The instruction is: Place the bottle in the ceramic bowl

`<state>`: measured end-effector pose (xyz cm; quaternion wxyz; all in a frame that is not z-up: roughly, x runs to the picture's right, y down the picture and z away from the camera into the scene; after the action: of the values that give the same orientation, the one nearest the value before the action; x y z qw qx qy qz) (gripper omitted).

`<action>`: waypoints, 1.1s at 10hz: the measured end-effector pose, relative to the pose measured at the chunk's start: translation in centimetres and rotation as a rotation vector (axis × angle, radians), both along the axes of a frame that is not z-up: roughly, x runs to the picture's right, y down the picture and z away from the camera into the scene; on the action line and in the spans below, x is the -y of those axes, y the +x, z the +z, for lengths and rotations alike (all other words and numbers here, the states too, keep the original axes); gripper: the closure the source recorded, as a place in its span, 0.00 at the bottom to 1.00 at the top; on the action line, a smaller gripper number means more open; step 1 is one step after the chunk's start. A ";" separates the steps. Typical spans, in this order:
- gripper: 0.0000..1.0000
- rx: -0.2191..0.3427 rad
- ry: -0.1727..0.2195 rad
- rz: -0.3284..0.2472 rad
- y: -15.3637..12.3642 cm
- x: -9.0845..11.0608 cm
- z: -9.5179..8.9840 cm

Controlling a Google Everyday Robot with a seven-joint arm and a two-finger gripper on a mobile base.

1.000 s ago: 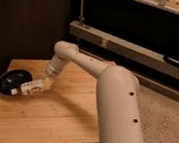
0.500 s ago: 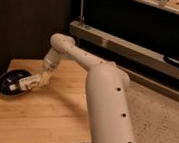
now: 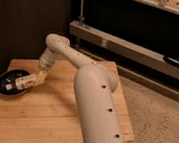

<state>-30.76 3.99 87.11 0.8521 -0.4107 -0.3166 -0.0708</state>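
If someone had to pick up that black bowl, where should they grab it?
Probably by the rim of the ceramic bowl, from its far-left side: it is shallow, and the gripper holds the bottle over its right side, jaws shut on it.

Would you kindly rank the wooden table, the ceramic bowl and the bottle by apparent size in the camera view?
1. Wooden table, by far the largest.
2. Ceramic bowl, at the table's far left corner.
3. Bottle, lying over the bowl, about as long as the bowl is wide but much slimmer; the gripper is shut on it.
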 end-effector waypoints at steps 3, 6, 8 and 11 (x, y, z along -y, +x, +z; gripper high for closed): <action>1.00 0.019 0.003 -0.022 -1.9 0.8 -0.1; 0.95 0.050 -0.012 -0.035 -3.5 0.2 0.1; 0.75 0.082 -0.026 -0.025 -3.8 -0.1 0.2; 0.45 0.118 -0.036 -0.010 -4.3 -0.4 -0.1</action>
<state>-35.05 4.43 87.02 0.8241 -0.4227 -0.3653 -0.0933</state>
